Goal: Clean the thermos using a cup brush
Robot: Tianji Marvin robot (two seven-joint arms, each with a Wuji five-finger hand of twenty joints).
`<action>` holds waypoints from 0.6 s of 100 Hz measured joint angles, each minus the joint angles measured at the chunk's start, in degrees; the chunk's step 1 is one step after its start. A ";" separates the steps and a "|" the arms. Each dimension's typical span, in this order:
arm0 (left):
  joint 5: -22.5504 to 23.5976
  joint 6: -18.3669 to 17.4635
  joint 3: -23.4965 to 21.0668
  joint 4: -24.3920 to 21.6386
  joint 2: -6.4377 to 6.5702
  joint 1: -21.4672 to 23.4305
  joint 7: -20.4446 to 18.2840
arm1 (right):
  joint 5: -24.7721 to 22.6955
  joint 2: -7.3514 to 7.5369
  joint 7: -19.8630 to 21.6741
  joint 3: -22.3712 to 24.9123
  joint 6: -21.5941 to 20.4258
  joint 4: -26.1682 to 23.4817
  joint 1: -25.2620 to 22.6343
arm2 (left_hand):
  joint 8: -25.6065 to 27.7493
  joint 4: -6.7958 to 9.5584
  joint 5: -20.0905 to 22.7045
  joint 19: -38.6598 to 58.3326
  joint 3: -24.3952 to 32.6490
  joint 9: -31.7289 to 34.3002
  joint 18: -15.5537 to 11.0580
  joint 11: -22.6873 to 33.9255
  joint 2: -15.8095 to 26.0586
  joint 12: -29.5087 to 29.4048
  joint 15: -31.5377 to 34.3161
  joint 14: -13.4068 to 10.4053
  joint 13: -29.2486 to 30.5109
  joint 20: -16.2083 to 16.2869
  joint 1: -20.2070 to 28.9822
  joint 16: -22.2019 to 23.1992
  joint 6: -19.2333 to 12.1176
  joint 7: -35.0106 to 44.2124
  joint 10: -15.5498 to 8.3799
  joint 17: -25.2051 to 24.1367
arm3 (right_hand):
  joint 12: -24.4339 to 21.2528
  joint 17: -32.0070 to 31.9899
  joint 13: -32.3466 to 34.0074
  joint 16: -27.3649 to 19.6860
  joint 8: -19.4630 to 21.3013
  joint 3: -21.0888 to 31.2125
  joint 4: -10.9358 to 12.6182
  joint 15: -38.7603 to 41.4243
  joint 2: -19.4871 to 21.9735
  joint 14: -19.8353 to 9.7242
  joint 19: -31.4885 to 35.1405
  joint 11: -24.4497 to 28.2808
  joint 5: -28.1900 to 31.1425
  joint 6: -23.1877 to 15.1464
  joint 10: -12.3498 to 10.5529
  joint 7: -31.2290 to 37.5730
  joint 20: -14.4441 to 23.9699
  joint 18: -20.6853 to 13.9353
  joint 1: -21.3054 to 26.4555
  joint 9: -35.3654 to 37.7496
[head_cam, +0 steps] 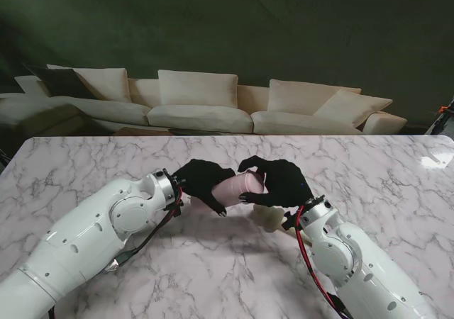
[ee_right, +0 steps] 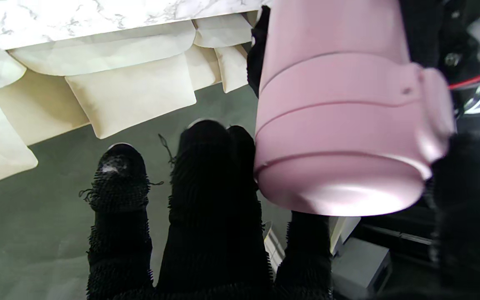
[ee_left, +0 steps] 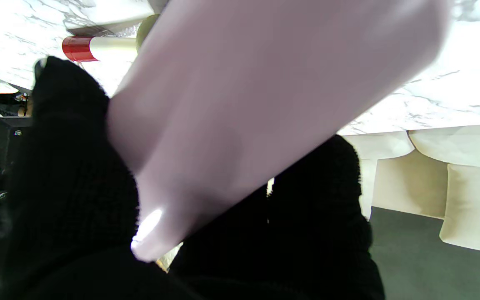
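White marble table (head_cam: 213, 276) with grey veining, a white cylinder with a red end (ee_left: 98, 48) lying on its side on the top, partly hidden, a pale object (head_cam: 268, 217) on the marble under the hands

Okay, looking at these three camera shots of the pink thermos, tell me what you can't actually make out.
- Cup brush: the left wrist view shows only a red and white handle; the thermos hides the rest.
- Thermos ends: in the stand view, covered by the left robot hand and right robot hand.
- Whether the lid is loose: not visible in the right wrist view.
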 measured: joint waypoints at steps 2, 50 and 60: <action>-0.04 0.00 0.04 0.01 0.00 -0.04 0.01 | 0.49 -0.16 0.00 -0.16 0.25 0.02 0.05 | 0.02 0.00 0.00 0.00 0.00 -0.02 0.00 0.00 0.00 0.00 0.00 0.00 -0.03 0.00 0.00 -0.02 0.00 0.00 0.00 -0.01 | 0.16 0.72 1.04 0.00 -1.23 -0.54 -0.22 1.21 0.71 0.93 0.33 0.85 1.20 1.63 1.05 0.28 0.00 0.00 -0.21 1.91; -0.08 0.24 -0.24 0.07 -0.02 -0.13 -0.09 | 1.36 -1.34 2.86 0.09 9.99 -5.75 -3.71 | 0.64 0.00 0.00 0.00 0.00 -0.08 0.00 0.00 -0.01 0.00 -0.08 0.07 -0.09 0.00 0.00 -0.17 0.00 0.13 0.05 -0.04 | -1.79 4.29 -7.86 -0.42 -10.79 -7.40 3.86 2.52 20.85 6.23 8.47 3.87 -14.42 12.15 -0.94 -26.43 0.00 0.90 -23.63 -16.21; -0.08 0.24 -0.26 -0.10 -0.11 -0.13 -0.07 | -0.80 -1.43 1.04 1.19 11.06 -7.29 -5.35 | 0.64 0.00 0.00 0.00 0.00 -0.09 0.00 0.00 -0.01 0.00 -0.08 0.07 -0.09 0.00 0.00 -0.11 0.00 0.13 0.05 -0.04 | -3.72 4.18 -11.22 -0.43 -3.63 -6.95 3.86 1.05 21.20 6.24 9.04 1.33 -14.41 11.98 -3.41 -35.57 0.00 0.91 -23.61 -22.20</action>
